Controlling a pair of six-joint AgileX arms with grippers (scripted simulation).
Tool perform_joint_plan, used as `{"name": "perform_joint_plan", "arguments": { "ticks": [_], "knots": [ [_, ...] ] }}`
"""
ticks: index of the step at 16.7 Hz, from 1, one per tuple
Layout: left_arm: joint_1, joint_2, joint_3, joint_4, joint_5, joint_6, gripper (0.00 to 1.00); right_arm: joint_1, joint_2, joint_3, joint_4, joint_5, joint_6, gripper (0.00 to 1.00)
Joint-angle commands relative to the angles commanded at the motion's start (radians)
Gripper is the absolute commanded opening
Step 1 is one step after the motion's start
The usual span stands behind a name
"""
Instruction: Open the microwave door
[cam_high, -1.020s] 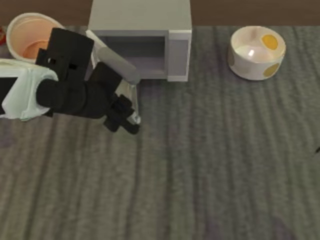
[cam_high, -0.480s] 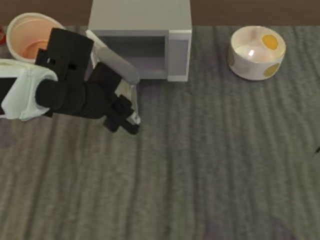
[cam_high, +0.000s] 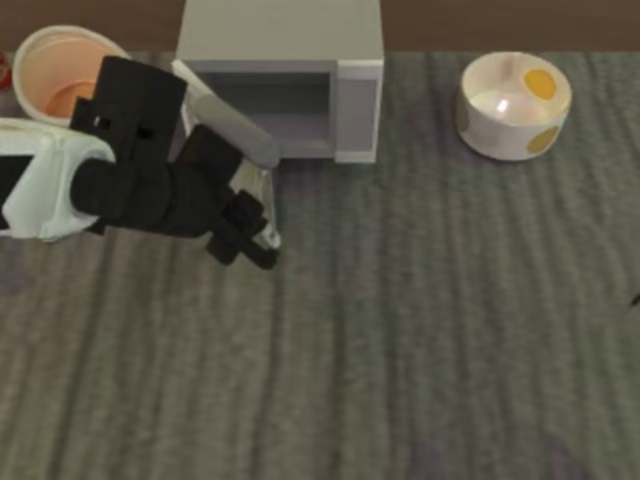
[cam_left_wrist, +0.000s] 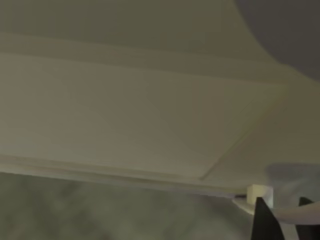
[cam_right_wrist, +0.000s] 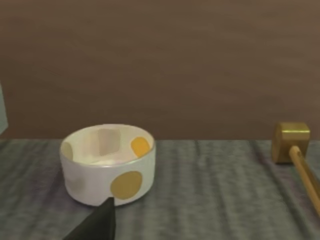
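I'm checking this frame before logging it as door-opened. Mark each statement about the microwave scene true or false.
1. The microwave door is swung open, so the cavity shows. True.
2. The left gripper is at the door's free edge, in front of the microwave. True.
3. The yellow-spotted bowl sits inside the microwave. False: it stands on the table to the microwave's right.
4. The right gripper is pushing the door. False: only its dark tip shows at the top view's right edge, away from the microwave.
5. An orange-lined bowl stands left of the microwave. True.
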Motion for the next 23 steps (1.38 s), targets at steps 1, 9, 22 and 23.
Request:
{"name": "perform_joint_plan", "arguments": {
  "ticks": [1,9,22,23],
  "knots": [
    [0.002,0.0,-0.001,-0.001,0.002,0.002,0.0,0.0,0.0,0.0,0.0,0.0,0.0,1.0],
    [0.046,-0.01,-0.004,-0.032,0.057,0.094,0.0,0.0,0.0,0.0,0.0,0.0,0.0,1.0],
    [0.047,-0.01,-0.005,-0.033,0.057,0.094,0.0,0.0,0.0,0.0,0.0,0.0,0.0,1.0],
    [0.047,-0.01,-0.005,-0.033,0.057,0.094,0.0,0.0,0.0,0.0,0.0,0.0,0.0,1.0]
  ]
}}
